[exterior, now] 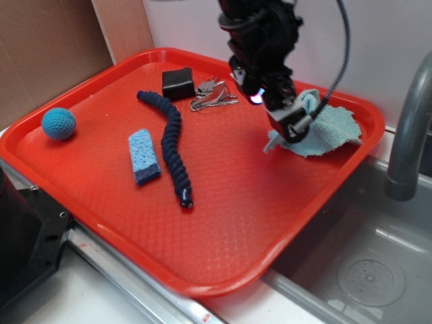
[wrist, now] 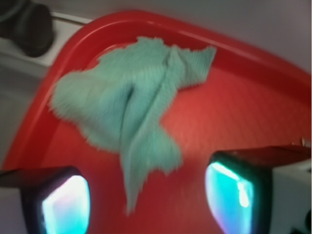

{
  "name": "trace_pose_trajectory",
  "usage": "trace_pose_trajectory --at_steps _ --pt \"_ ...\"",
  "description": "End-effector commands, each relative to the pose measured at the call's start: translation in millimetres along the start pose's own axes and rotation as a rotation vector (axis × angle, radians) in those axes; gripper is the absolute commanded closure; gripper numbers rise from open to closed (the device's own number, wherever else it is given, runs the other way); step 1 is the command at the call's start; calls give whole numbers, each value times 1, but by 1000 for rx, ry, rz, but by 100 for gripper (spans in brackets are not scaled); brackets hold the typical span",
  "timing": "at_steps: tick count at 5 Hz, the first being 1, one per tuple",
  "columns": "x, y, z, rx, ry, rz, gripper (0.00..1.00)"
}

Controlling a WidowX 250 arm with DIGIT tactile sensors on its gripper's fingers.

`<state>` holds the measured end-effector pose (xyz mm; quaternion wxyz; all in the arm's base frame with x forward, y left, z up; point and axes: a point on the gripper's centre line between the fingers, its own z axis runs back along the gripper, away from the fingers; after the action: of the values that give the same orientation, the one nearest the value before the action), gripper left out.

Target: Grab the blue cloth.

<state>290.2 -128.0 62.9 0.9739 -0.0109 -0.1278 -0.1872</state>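
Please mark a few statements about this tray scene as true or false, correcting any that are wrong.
1. The pincer is open, with a fold of the blue cloth lying between its fingers. True.
2. The blue cloth has been lifted clear of the red tray. False: it lies on the tray's far right corner.
3. The navy knitted rope lies right beside the light blue sponge. True.
4. The blue ball sits on top of the sponge. False: it rests apart, near the tray's left edge.
5. A bunch of keys lies next to a black block. True.
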Motion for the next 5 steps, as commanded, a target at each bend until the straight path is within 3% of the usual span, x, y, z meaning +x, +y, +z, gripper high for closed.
trace_pose_trajectory --at_steps 1,2,3,5 --pt "48 -17 -6 18 -25 -58 0" --pt "52 -13 -9 -7 -4 -51 10" --pt "50 -8 -13 -35 24 -39 100" --pt "45 27 -27 -20 136 77 100"
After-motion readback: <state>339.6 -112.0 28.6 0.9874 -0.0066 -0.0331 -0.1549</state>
